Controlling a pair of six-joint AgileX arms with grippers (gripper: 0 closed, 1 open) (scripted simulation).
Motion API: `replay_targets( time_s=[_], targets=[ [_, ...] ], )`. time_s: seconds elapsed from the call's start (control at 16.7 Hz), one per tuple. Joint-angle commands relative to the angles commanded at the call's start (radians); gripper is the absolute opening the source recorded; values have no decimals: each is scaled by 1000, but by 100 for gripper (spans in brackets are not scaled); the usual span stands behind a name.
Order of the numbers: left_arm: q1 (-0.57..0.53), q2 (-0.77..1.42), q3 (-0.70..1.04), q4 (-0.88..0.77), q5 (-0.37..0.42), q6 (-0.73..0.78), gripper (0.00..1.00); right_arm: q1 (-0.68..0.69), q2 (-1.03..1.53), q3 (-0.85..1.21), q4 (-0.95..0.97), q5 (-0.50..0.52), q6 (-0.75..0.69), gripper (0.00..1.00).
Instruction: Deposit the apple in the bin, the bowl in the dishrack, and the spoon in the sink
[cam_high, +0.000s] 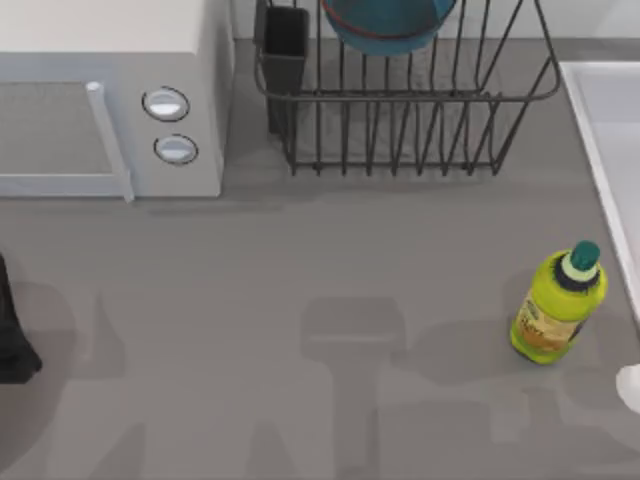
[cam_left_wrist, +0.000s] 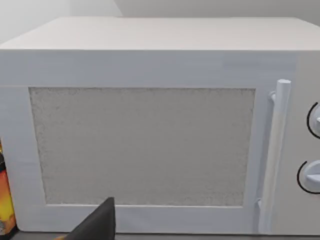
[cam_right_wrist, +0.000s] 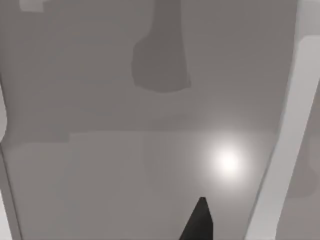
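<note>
Desk (cam_high: 300, 300): grey, carrying everything below.
Microwave (cam_high: 110, 95): white, two round knobs, at the desk's far left; in the left wrist view it stands straight ahead of the left fingers (cam_left_wrist: 97, 222), well apart from them.
Sink (cam_high: 610, 130): pale basin at the desk's right edge; in the right wrist view its light floor lies beneath the right fingers (cam_right_wrist: 199, 220).
Dishrack (cam_high: 400, 100): black wire, far middle, cutlery cup at its left corner.
Bowl (cam_high: 385, 25): teal with a reddish rim, inside the dishrack.
Bottle (cam_high: 558, 305): yellow-green, green cap, just beside the sink.
Spoon (cam_high: 630, 385): possibly the small white shape at the right edge; hard to be sure.
Fingers: one dark tip shows per wrist view; their spread, cannot tell.
</note>
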Motion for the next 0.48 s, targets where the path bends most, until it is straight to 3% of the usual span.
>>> replay_targets(
  time_s=[0.24, 0.48],
  targets=[
    [0, 0, 0, 0, 0, 0, 100, -49, 150, 186, -41, -8, 25, 0],
    [0, 0, 0, 0, 0, 0, 100, -98, 406, 534, -116, -23, 47, 0]
  ],
)
